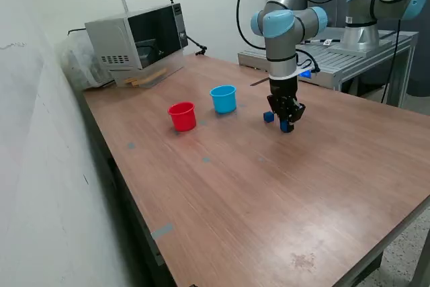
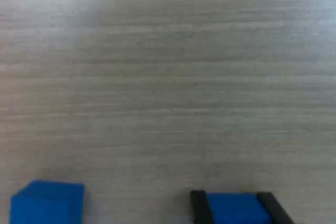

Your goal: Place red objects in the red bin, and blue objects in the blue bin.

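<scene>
A blue cube (image 2: 234, 209) sits squeezed between the two dark fingers (image 2: 198, 206) of the tool (image 1: 287, 124), which hangs low over the counter (image 1: 269, 186), so the tool is closed on that cube. A second blue cube (image 1: 269, 117) rests on the counter just beside the tool, on the side toward the cups. From the tool, the light-blue cup (image 1: 224, 99) lies off toward the exterior view's left, past that loose cube, with the red cup (image 1: 182, 116) farther the same way; I'd judge the carry must run in that direction.
</scene>
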You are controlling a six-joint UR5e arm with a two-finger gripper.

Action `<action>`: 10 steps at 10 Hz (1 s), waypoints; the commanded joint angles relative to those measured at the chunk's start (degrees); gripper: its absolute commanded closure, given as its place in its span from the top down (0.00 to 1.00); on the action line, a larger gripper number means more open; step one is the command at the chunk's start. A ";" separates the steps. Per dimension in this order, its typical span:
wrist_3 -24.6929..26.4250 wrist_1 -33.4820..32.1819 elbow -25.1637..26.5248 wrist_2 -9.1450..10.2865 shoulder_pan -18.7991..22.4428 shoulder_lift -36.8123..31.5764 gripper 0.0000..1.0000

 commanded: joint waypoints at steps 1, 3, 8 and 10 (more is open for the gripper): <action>-1.39 0.26 -1.28 -4.17 -0.81 -3.78 0.00; -2.44 0.61 -1.81 -10.00 -4.40 -7.39 0.00; -9.12 1.58 -2.25 -9.92 -15.83 -10.40 0.00; -9.30 2.80 -2.16 -9.92 -18.73 -10.66 0.00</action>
